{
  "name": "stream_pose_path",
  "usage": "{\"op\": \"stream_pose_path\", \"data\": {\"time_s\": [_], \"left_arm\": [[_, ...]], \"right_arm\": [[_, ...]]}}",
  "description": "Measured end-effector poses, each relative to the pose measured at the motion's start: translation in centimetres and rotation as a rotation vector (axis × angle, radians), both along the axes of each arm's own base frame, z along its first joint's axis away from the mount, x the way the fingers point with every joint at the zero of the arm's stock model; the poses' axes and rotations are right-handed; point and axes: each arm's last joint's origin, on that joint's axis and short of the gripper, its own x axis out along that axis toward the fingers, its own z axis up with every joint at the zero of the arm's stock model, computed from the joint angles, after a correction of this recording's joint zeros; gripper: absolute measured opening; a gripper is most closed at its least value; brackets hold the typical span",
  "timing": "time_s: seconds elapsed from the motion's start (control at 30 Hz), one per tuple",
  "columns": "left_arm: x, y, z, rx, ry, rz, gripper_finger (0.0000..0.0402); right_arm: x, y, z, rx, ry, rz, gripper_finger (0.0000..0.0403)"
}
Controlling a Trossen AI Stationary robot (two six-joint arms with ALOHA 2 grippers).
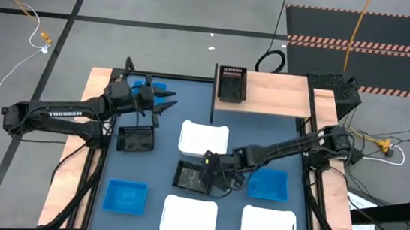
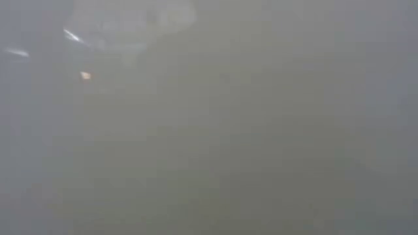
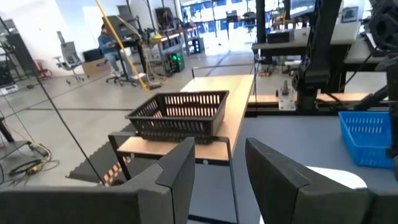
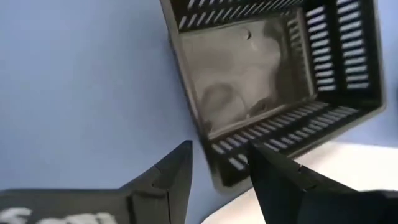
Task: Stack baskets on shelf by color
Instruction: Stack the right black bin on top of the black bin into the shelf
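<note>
Black basket [image 4: 273, 74] at parted right gripper [image 4: 221, 165], high-view detail hidden; left gripper [image 3: 217, 168] open.

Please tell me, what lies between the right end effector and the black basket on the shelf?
In the high view, one white basket lies between the right end effector and the black basket on the shelf.

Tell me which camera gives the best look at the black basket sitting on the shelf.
The left wrist view: the black basket stands side-on at the shelf's near end, slats clear. The high view shows it small from above. The low view shows only haze; the right wrist view shows a different black basket.
</note>
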Motion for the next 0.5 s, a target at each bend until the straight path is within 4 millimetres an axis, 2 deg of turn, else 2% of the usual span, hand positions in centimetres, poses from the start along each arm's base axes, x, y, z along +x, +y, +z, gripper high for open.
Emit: {"op": "stream_pose_path", "data": {"time_s": [0.27,0.37,0.5], "left_arm": [[-0.03,-0.04,-0.60,-0.051,0.049,0.001,0.0145],[-0.06,-0.04,-0.82,-0.070,0.067,0.003,0.0145],[-0.07,-0.03,-0.83,-0.085,0.064,0.011,0.0145]], "right_arm": [[0.36,0.20,-0.96,0.020,0.015,0.013,0.0136],[0.41,0.26,-0.75,0.078,0.014,0.022,0.0106],[0.43,-0.06,-0.78,0.139,0.033,0.044,0.0037]]}}
